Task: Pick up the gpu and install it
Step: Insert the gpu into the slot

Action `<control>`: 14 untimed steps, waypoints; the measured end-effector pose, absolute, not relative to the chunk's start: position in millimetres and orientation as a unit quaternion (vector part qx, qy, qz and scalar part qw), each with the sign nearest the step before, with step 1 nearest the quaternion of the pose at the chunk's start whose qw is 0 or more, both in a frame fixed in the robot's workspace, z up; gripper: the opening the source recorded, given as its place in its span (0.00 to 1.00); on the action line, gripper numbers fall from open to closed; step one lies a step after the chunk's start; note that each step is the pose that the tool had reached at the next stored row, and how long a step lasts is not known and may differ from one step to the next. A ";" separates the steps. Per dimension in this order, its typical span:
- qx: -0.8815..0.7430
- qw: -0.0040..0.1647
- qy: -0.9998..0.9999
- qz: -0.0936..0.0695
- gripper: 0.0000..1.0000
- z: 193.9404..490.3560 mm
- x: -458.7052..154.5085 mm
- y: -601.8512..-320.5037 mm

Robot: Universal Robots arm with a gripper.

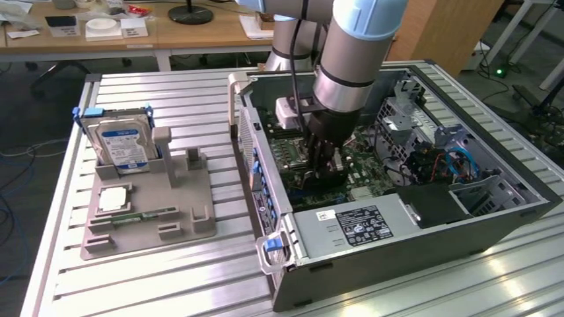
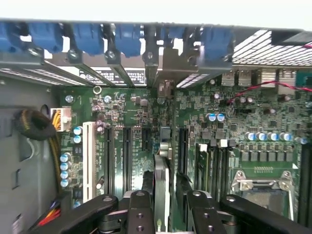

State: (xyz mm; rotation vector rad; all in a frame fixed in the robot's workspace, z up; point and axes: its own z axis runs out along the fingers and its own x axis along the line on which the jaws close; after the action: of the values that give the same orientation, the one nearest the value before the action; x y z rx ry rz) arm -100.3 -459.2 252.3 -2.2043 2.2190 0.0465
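Ribbed aluminium forms the table [image 1: 176, 92] under everything we see. In the exterior view the open computer case [image 1: 493, 218] takes up the frame from the centre out towards four o'clock, with the green motherboard [image 1: 370, 168] lying inside and the boxed power supply [image 1: 357, 228] at the case's six o'clock. The robot arm [image 1: 352, 46] comes down from twelve o'clock into the case. At nine o'clock from the case sits a grey holder tray [image 1: 145, 218], and the hard drive [image 1: 123, 148] stands upright at its eleven o'clock corner; a slim memory stick [image 1: 141, 216] lies near the tray's centre.

The gripper [image 1: 324, 173] is low over the motherboard. In the wrist view we see its black fingers [image 2: 139, 212] part open on either side of the gpu [image 2: 161, 187], which stands on edge between them, its lower edge down among the expansion slots [image 2: 126, 161], at three o'clock from the white slot [image 2: 88, 158].
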 end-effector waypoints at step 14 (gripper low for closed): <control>-0.705 0.010 0.709 0.011 0.25 281.0 -100.6 -459.2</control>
State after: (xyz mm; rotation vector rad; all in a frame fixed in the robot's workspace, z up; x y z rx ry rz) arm -100.6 -459.2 281.0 -2.1993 2.2136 0.0356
